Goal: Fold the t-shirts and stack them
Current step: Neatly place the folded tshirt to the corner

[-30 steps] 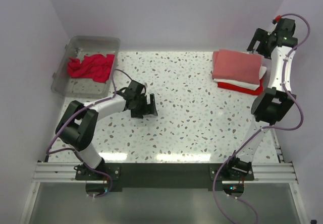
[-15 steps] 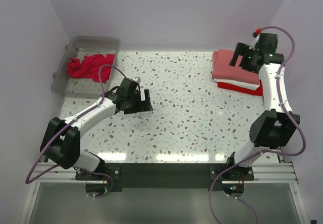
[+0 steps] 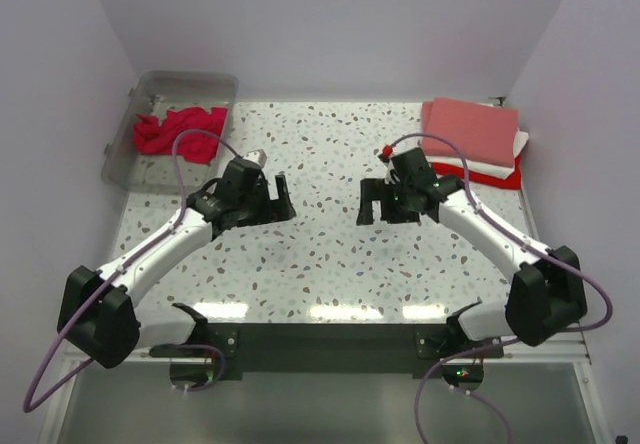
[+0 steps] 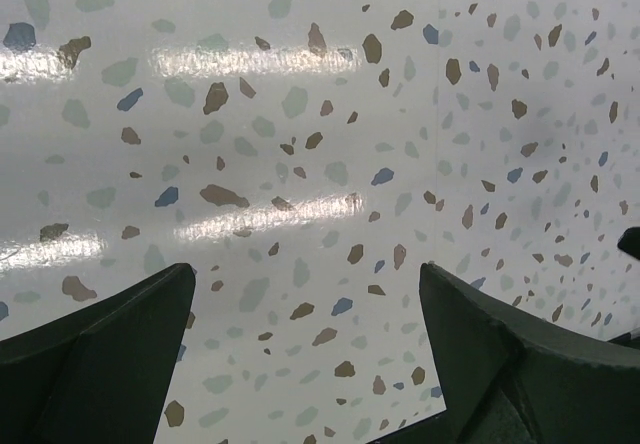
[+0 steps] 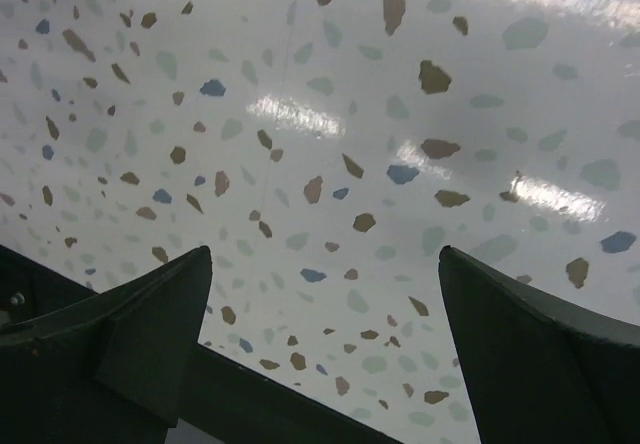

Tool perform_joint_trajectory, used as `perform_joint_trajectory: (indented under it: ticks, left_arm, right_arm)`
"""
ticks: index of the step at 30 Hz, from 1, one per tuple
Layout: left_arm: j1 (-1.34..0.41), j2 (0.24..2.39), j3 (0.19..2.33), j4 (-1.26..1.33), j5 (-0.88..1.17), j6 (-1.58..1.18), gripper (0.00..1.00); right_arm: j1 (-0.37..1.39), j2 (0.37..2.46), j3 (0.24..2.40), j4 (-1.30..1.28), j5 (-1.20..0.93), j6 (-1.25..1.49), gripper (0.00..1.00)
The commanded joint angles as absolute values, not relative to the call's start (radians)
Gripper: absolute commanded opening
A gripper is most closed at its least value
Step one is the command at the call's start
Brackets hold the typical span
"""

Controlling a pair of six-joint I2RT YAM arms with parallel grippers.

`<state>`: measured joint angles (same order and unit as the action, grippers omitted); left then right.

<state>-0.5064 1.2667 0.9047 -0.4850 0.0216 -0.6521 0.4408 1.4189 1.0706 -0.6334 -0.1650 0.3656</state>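
A folded stack of t-shirts lies at the back right of the table: a coral-red one (image 3: 472, 130) on top, a white one (image 3: 519, 145) under it, a bright red one (image 3: 490, 175) at the bottom. A crumpled crimson t-shirt (image 3: 182, 130) sits in the clear plastic bin (image 3: 150, 88) at the back left. My left gripper (image 3: 281, 197) hovers open over bare table left of centre. My right gripper (image 3: 375, 202) hovers open right of centre, facing it. Both wrist views show only speckled tabletop between the open left gripper (image 4: 305, 284) and the open right gripper (image 5: 325, 264).
The speckled table (image 3: 330, 254) lies between plain walls at the back and both sides. The bin overhangs the table's back left corner. The arms' bases sit on a rail at the near edge.
The right arm swung from above the folded stack down to the table's middle. The left arm rose and its gripper turned toward the centre.
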Motion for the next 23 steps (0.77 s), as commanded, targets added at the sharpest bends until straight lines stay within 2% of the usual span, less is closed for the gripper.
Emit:
perform_joint_trajectory:
  ticks: [1, 8, 23]
  left_arm:
    - [-0.515, 1.218, 0.904, -0.488, -0.023, -0.666, 1.0]
    - [-0.523, 1.18, 0.89, -0.491, -0.035, -0.661, 1.0]
    - [-0.529, 1.103, 0.867, -0.509, -0.075, -0.67, 1.0]
  right_arm:
    - [0.465, 1.294, 0.971, -0.528, -0.161, 0.492, 0.99]
    - [0.476, 1.2, 0.905, -0.569, -0.114, 0.465, 0.99]
    - [0.476, 1.175, 0.89, -0.566, -0.104, 0.468, 0.99]
